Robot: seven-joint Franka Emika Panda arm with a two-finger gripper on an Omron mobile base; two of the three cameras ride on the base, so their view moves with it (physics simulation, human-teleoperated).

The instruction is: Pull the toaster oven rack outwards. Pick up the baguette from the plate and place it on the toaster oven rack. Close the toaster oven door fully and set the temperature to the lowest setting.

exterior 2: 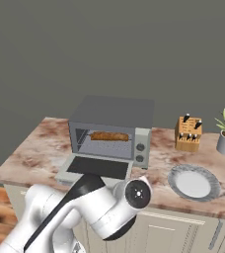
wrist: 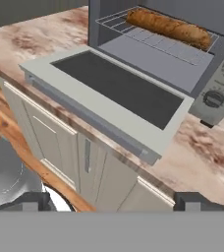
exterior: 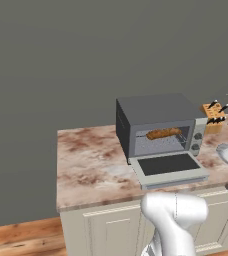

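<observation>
Gripper is low in front of the counter with its 2 fingertips spread wide and nothing between them, looking down at the dropped-open door. Biggest first: the toaster oven sits on the marble counter, door flat, rack inside the cavity. The baguette lies on that rack, and the plate is well off by the knob side.
</observation>
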